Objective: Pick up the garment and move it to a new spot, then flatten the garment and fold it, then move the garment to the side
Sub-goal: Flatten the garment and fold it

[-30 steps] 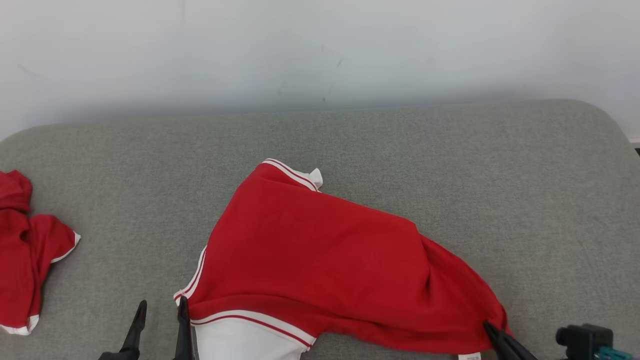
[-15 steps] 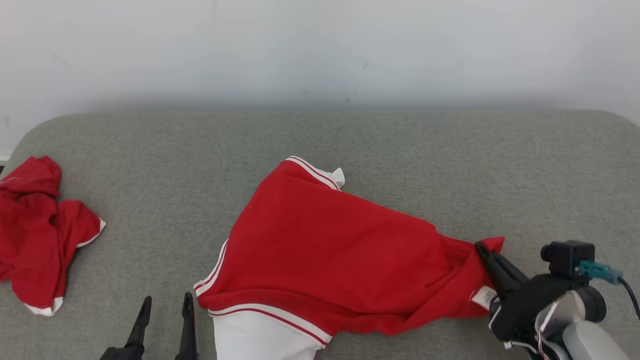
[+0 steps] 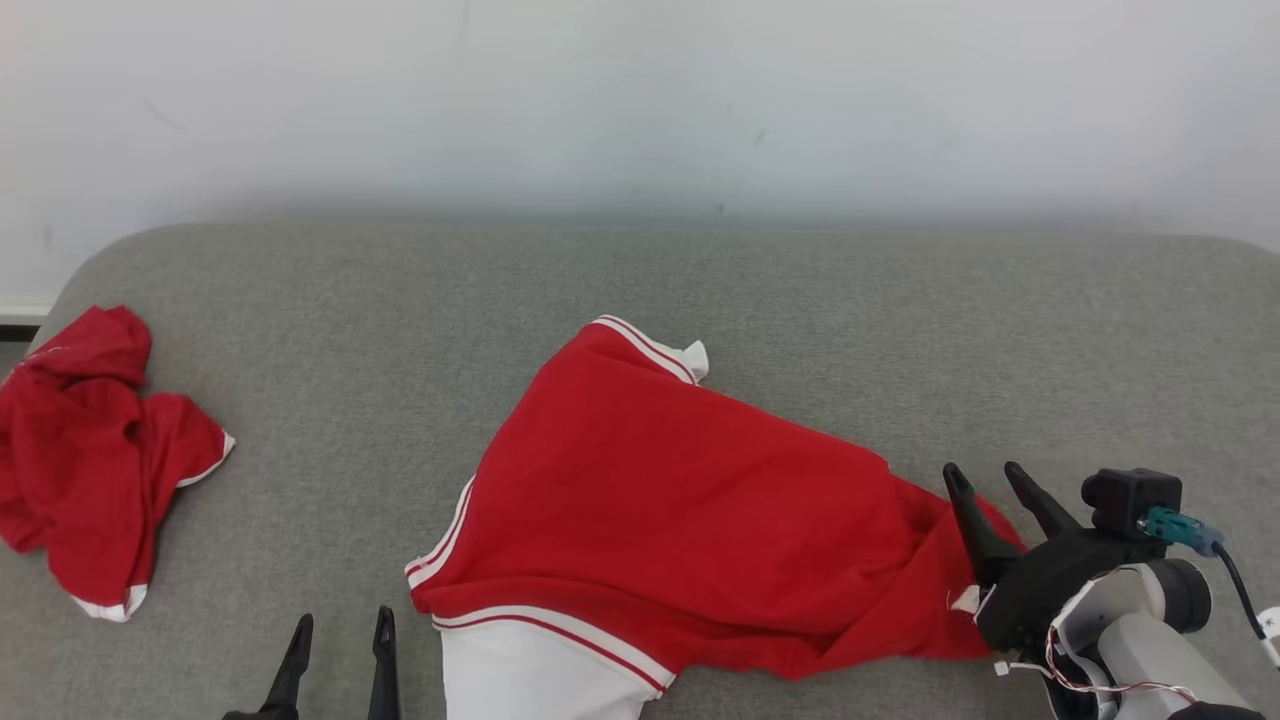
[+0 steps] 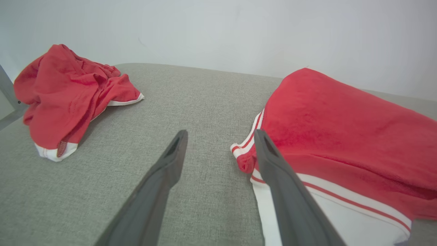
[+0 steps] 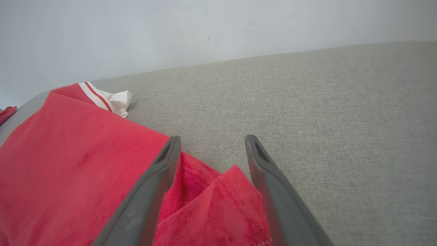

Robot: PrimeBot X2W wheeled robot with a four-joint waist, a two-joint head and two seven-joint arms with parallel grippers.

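1. Task item: the red knit garment with white striped trim and a white panel (image 3: 680,520) lies across the centre and lower right of the head view on the grey woven padded surface (image 3: 800,300). It is spread but not flat. Its right-hand corner is bunched into folds, and a striped cuff sticks up at the upper centre.

2. Right gripper (image 3: 981,470): the jaws stand wide. In the right wrist view the 2 dark fingers straddle the bunched red corner. The cloth lies loose between them and is not pinched. Judgement: this placement suits drawing that corner outward to flatten it.

3. Left gripper (image 3: 343,618): the jaws are wide and hold nothing. It sits at the lower left of the head view, just beside the striped hem corner. Judgement: it is well placed to take that corner as the opposing hold.

4. Other item: a 2nd crumpled red garment with white trim (image 3: 90,460) lies at the far left, well apart from the task item.

5. Edges and room: the white panel runs off the bottom of the frame, and I cannot tell whether it overhangs a front edge. Bare surface lies open to the upper right, beyond the right gripper, and between the 2 garments. A pale wall (image 3: 640,100) closes off the far side.
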